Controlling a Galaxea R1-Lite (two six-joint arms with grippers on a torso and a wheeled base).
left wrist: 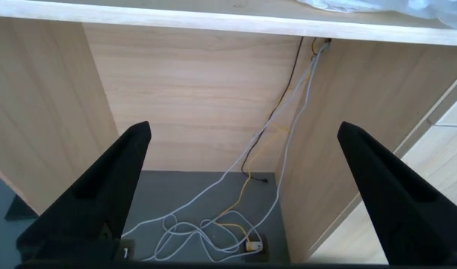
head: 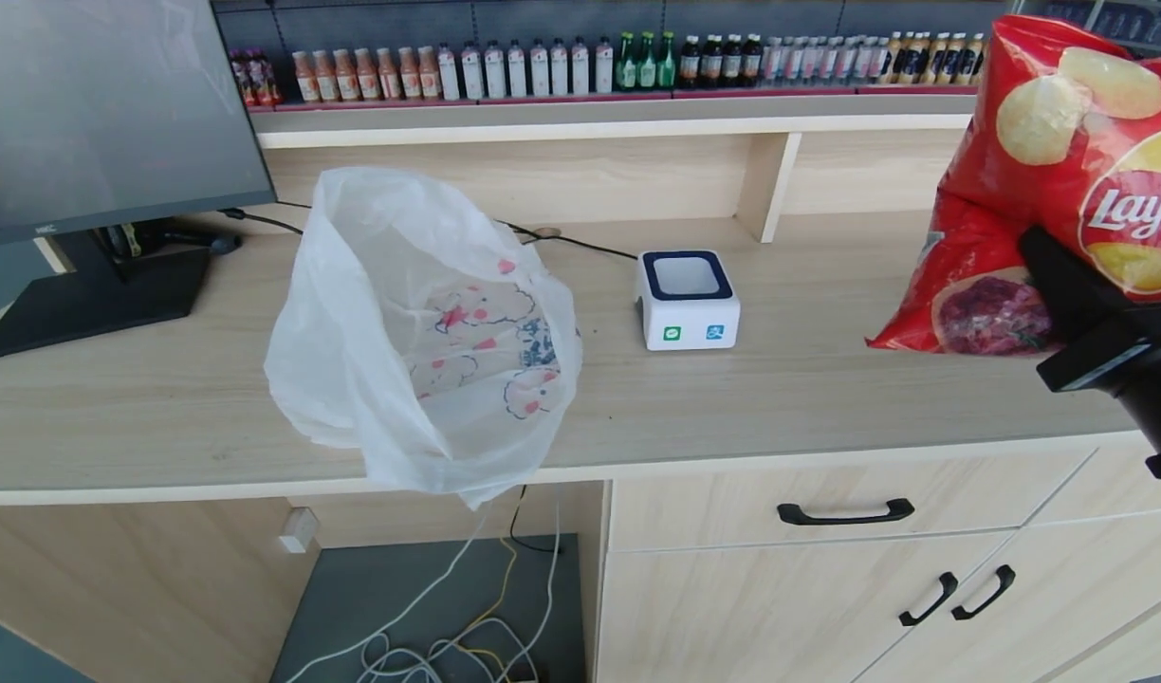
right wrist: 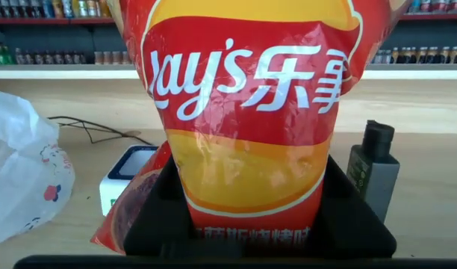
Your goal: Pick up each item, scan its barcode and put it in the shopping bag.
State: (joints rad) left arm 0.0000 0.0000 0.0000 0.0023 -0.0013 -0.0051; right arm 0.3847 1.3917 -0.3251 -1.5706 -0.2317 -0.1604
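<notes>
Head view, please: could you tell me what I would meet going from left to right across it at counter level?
The monitor → shopping bag → scanner → chip bag, held up in the right gripper.

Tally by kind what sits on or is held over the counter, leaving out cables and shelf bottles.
chip bag: 1
shopping bag: 1
barcode scanner: 1
monitor: 1
bottle: 1
Total: 5
</notes>
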